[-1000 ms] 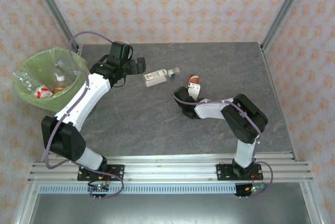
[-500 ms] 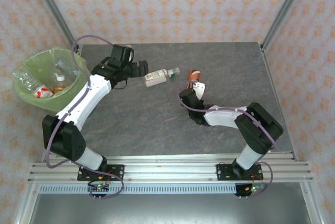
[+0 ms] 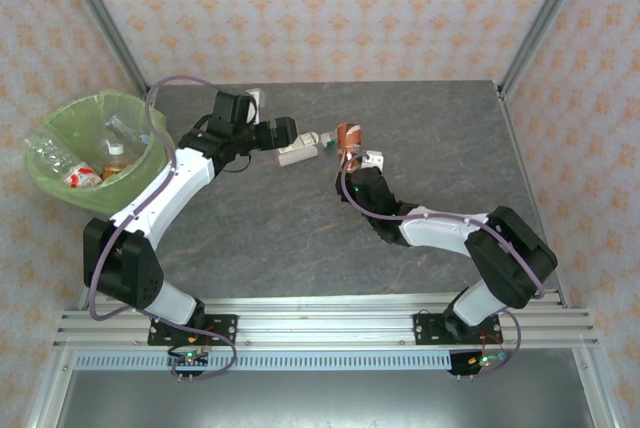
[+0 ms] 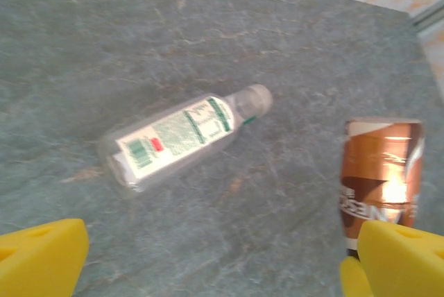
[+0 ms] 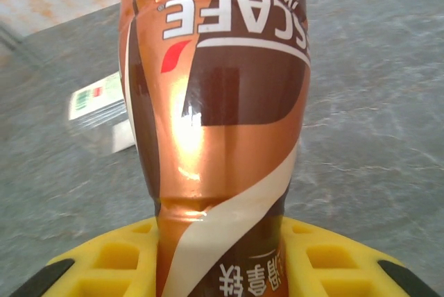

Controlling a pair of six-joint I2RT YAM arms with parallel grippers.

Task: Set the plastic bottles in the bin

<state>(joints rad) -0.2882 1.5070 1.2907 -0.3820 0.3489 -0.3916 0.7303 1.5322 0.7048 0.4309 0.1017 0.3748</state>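
Observation:
My right gripper (image 3: 356, 159) is shut on an orange-brown labelled plastic bottle (image 3: 348, 136), held off the table near its middle back. In the right wrist view this bottle (image 5: 215, 103) stands between the yellow fingers (image 5: 333, 259), its waist pinched. A clear bottle with a white-green label (image 3: 300, 155) lies on its side just left of it, also seen as the white-green bottle (image 4: 182, 135). My left gripper (image 3: 284, 132) hovers open right over its left end, yellow fingertips (image 4: 41, 255) spread wide. The bin (image 3: 45, 180), lined with a lime-green bag, stands at the far left and holds several bottles (image 3: 80, 176).
The grey stone tabletop (image 3: 270, 238) lies bare in front of both arms. Metal frame posts (image 3: 100, 18) rise at the back corners before the patterned wall. The held orange-brown bottle (image 4: 381, 172) hangs close to my left gripper's right finger.
The right gripper has lifted the orange-brown bottle and carried it back and to the left. The left gripper has swung right, over the white-green bottle, staying open.

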